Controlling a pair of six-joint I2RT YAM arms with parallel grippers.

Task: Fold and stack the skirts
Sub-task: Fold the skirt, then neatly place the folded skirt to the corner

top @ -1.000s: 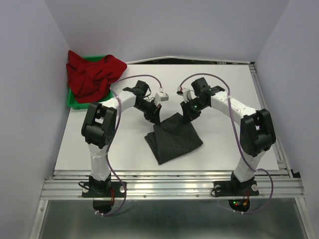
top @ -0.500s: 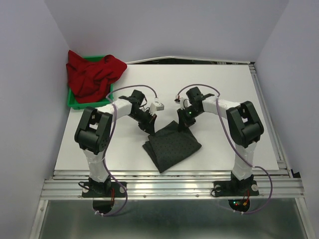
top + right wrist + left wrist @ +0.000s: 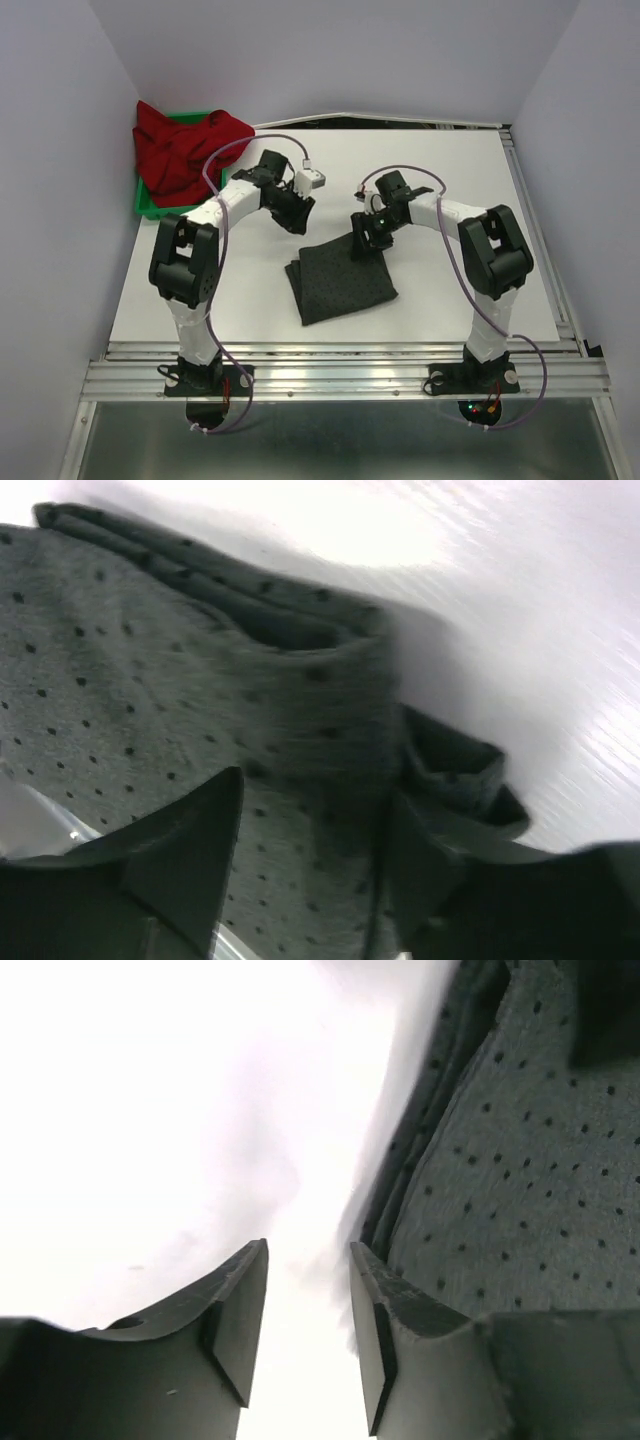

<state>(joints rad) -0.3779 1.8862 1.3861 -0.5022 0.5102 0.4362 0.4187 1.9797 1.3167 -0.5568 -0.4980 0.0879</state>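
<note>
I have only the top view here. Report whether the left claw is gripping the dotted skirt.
Observer: No. The left wrist view shows the left claw open, with only bare table between its fingers.
Operator: Now check the right claw.
Observer: The right claw is open too, its fingers spread over the dotted skirt.
Operator: Describe the skirt's edge there.
Observer: Folded layers lie stacked along the edge, and one corner is bunched up.

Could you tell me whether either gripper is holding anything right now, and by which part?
Nothing is held. The left gripper stands open over the table, beside the edge of the dotted skirt; the right gripper stands open above its folded corner.
</note>
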